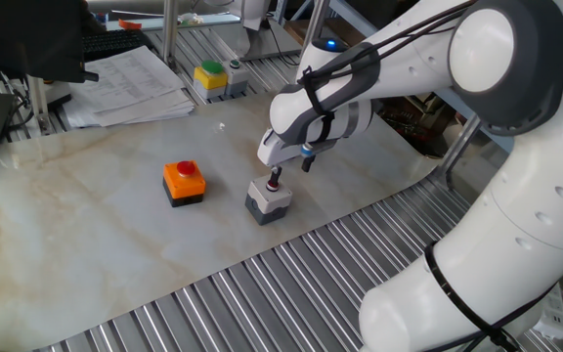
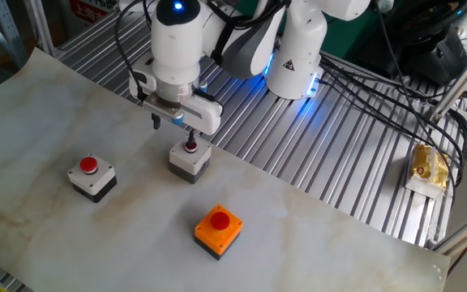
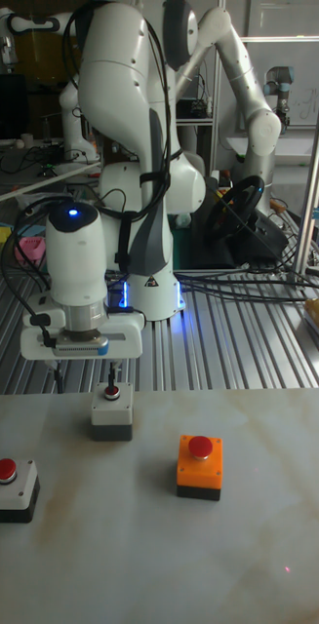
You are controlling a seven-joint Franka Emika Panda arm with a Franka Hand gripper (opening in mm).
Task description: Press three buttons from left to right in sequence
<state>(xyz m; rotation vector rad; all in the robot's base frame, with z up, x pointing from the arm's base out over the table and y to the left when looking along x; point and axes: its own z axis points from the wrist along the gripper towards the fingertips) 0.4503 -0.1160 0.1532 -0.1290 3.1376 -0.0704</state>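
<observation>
tall fixed view: fingers [image 3: 110,372] wide apart, one fingertip on grey box's button [image 3: 111,393]

A pale marble-patterned sheet [image 2: 96,243] covers the bench [image 2: 314,154], whose bare surface of grooved metal shows beyond the sheet's edges. Three small push-button boxes with red buttons sit on the sheet, well apart: an orange box [image 2: 218,230] on a black base, a grey box [image 2: 190,160], and a white-topped box [image 2: 92,177] on a black base. Towards a far corner of the bench lie a stack of papers [image 1: 130,86] and a yellow box [image 1: 210,78] with a green button.
</observation>
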